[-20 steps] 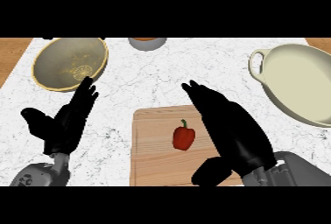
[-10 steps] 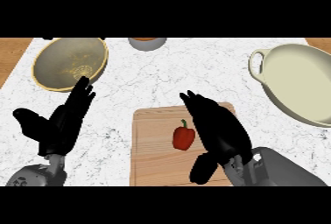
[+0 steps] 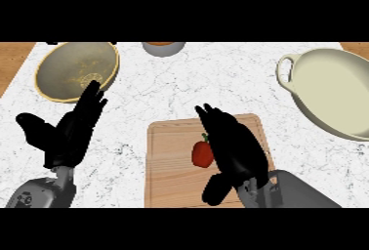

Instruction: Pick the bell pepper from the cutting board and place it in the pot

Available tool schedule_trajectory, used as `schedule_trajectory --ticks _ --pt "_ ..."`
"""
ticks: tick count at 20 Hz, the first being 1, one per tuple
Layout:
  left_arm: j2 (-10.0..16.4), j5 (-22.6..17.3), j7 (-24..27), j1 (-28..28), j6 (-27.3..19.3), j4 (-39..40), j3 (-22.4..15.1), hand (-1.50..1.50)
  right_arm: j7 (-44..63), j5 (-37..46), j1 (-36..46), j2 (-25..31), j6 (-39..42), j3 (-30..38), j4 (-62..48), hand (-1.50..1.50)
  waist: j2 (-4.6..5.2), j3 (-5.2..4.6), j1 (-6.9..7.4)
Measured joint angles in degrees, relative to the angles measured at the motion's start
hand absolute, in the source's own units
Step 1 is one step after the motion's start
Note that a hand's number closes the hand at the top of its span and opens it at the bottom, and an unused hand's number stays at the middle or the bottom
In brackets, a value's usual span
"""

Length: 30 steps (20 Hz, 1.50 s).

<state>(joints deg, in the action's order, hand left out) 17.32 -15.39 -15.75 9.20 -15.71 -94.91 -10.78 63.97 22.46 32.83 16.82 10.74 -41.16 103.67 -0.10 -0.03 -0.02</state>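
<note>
Two black hands show in the head view. The right hand [image 3: 234, 146] hovers over the cutting board [image 3: 169, 171], fingers straight and wide, holding nothing. The red bell pepper [image 3: 201, 154] lies on the board just at that hand's left. The pot [image 3: 338, 93] stands well off to its upper right. The left hand [image 3: 69, 134] rests open, fingers up.

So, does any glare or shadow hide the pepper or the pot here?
Head view: light is even, no glare on the counter; the bell pepper reads clearly red on the cutting board, only the right hand overlaps its right side; the pot is cut off by the view's right edge.
</note>
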Motion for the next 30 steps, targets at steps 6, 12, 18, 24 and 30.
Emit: schedule_trajectory --ticks 6,12,18,24,30 --pt "-1.08 1.85 -1.69 -0.65 -0.42 -2.17 -0.67 0.00 -0.54 4.20 -0.67 -4.53 -0.04 0.42 -3.90 -1.50 -0.01 0.00 0.16" --pt "-1.39 2.02 -0.94 -1.11 0.66 -1.42 0.26 0.00 -0.12 7.36 0.23 -8.21 0.32 1.10 -10.25 -1.50 0.04 -0.02 0.25" --pt "-2.76 2.80 -0.63 -1.17 1.00 -1.03 0.42 0.00 -2.53 10.86 -1.45 -10.52 0.54 1.49 -16.49 -1.50 0.07 0.00 0.20" --pt "-2.87 3.42 -1.46 -2.41 1.53 -2.74 1.01 0.00 -3.44 12.83 -2.61 -11.73 2.40 2.12 -20.11 -1.50 0.04 0.01 0.23" --pt "-3.47 3.82 -2.08 -1.15 2.24 -1.90 1.73 0.00 -3.94 14.68 -1.93 -13.95 4.35 3.44 -25.19 -1.50 0.07 0.01 0.19"
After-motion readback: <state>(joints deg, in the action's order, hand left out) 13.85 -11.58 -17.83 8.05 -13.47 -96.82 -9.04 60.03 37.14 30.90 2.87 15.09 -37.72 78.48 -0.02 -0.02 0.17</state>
